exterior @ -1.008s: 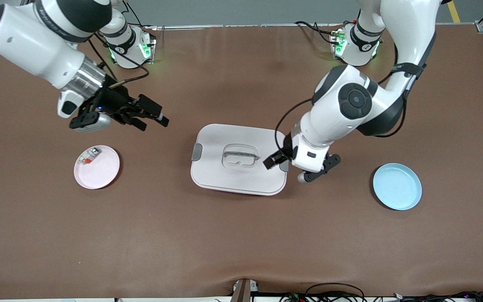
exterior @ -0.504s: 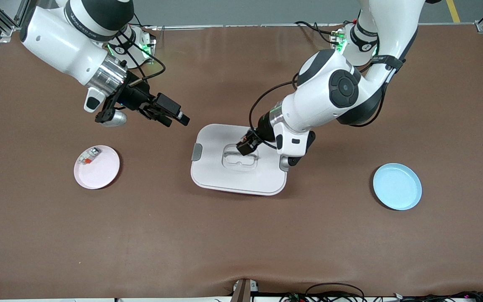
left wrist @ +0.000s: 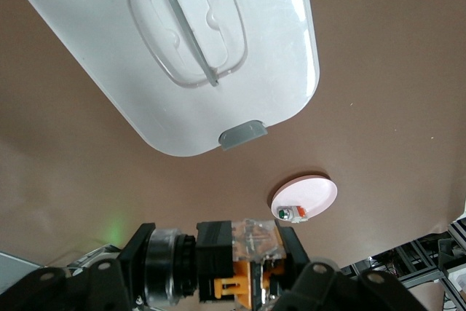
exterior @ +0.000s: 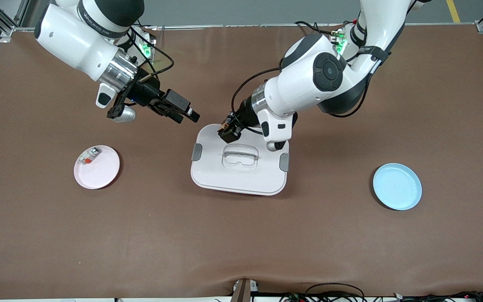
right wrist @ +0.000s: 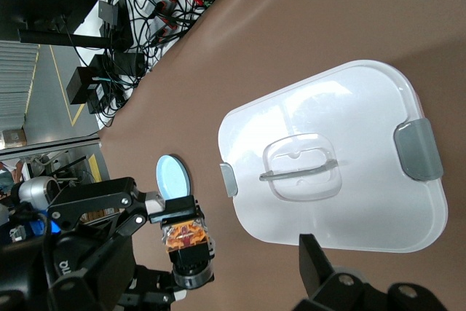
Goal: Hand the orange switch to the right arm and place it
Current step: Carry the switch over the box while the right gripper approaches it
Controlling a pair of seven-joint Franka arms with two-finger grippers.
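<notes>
My left gripper is shut on the orange switch and holds it over the edge of the white lidded box that lies toward the robots' bases. In the left wrist view the switch, black with an orange middle and a clear end, sits across the left gripper, clamped between its fingers. My right gripper is open and hangs over bare table beside the box, toward the right arm's end, a short gap from the switch. The right wrist view shows the held switch and one of the right gripper's own fingers.
A pink plate at the right arm's end holds a small white-grey part. A blue plate lies at the left arm's end. The box lid has a clear handle and grey clips.
My left gripper has carried the switch over the lid toward the right arm and the robots' bases. My right gripper has moved toward the box, and the gap between the two has shrunk.
</notes>
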